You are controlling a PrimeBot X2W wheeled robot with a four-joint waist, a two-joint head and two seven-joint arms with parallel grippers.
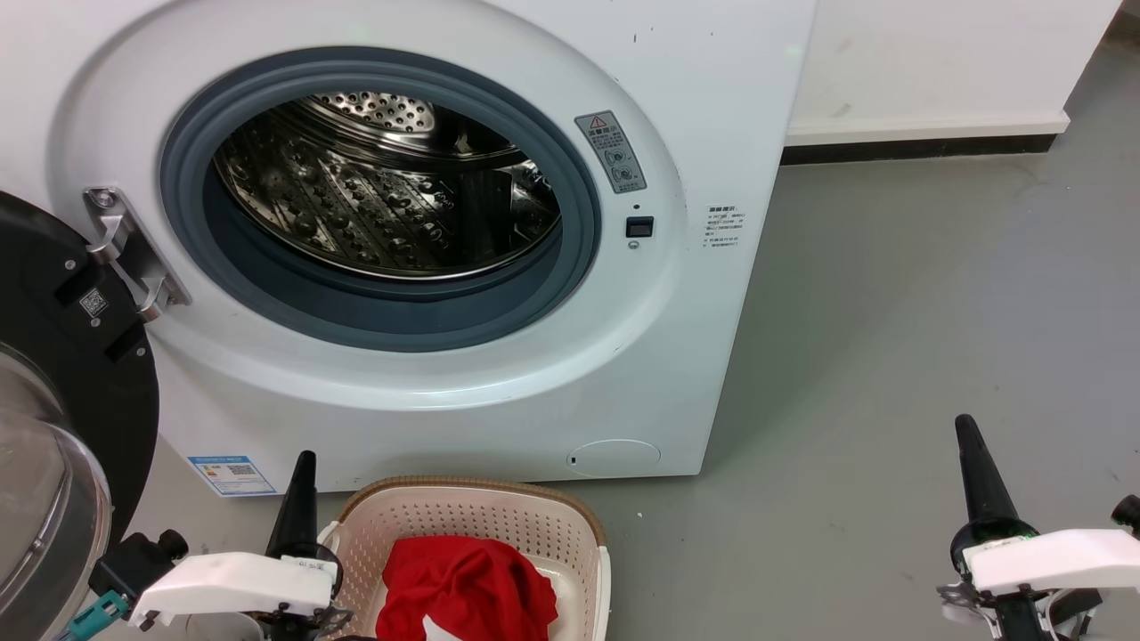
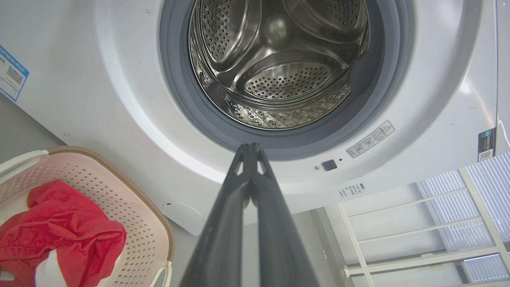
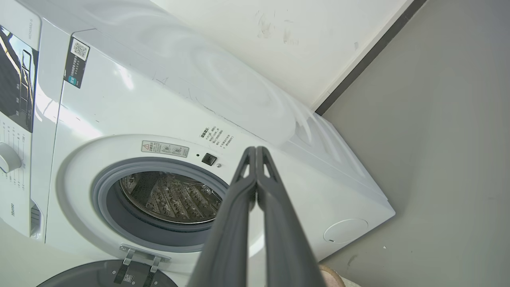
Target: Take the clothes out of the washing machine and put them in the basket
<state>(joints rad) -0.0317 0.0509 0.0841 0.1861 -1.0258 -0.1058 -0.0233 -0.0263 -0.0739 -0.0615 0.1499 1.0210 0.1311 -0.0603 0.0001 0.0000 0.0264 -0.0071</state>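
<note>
The white washing machine (image 1: 677, 294) stands with its door swung open to the left, and its steel drum (image 1: 383, 187) shows bare metal. On the floor in front sits the cream basket (image 1: 579, 525) holding red clothes (image 1: 463, 588) with a bit of white trim. The same clothes (image 2: 59, 235) lie in the basket (image 2: 147, 223) in the left wrist view. My left gripper (image 1: 305, 463) is shut and holds nothing, just left of the basket. My right gripper (image 1: 966, 427) is shut and holds nothing, over the floor to the right. Both wrist views show fingertips pressed together (image 2: 250, 146) (image 3: 255, 149).
The open black-framed glass door (image 1: 53, 427) juts out at the far left beside my left arm. Grey floor (image 1: 891, 356) stretches right of the machine to a white wall with dark skirting (image 1: 917, 147). The machine's control panel (image 3: 18, 79) shows in the right wrist view.
</note>
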